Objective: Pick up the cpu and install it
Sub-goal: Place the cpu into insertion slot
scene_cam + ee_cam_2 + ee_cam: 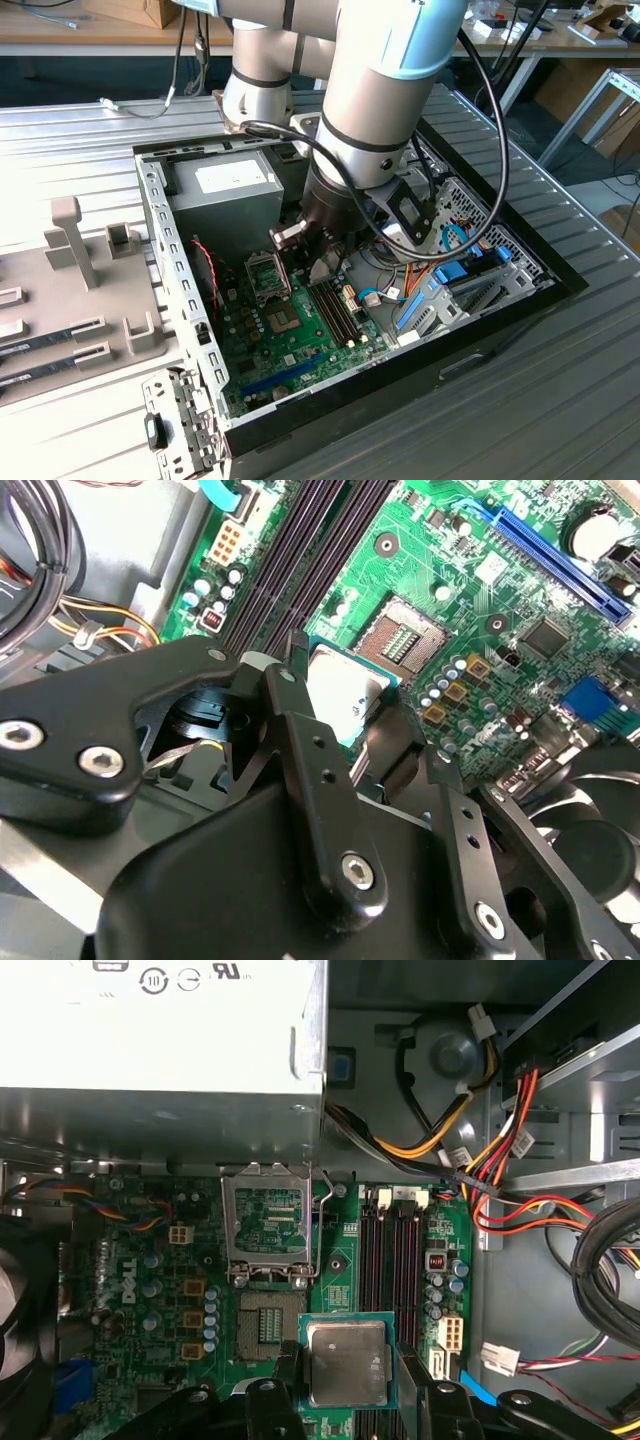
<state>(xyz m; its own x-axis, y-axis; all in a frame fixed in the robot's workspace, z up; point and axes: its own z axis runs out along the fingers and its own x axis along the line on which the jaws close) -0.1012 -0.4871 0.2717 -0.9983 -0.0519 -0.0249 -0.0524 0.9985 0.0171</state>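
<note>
Plainly, the gripper (348,1392) has the cpu (347,1363) – its black fingers (412,1385) pinch the chip by two opposite edges. The cpu is a small flat square with a dull silver-grey metal top, faintly mottled, and a thin green rim; the second wrist view shows it tilted. It hangs above the green motherboard (300,345), near the open socket (270,1325). In the exterior view the grey power-supply box (225,190) lies at about ten o'clock from the gripper.
</note>
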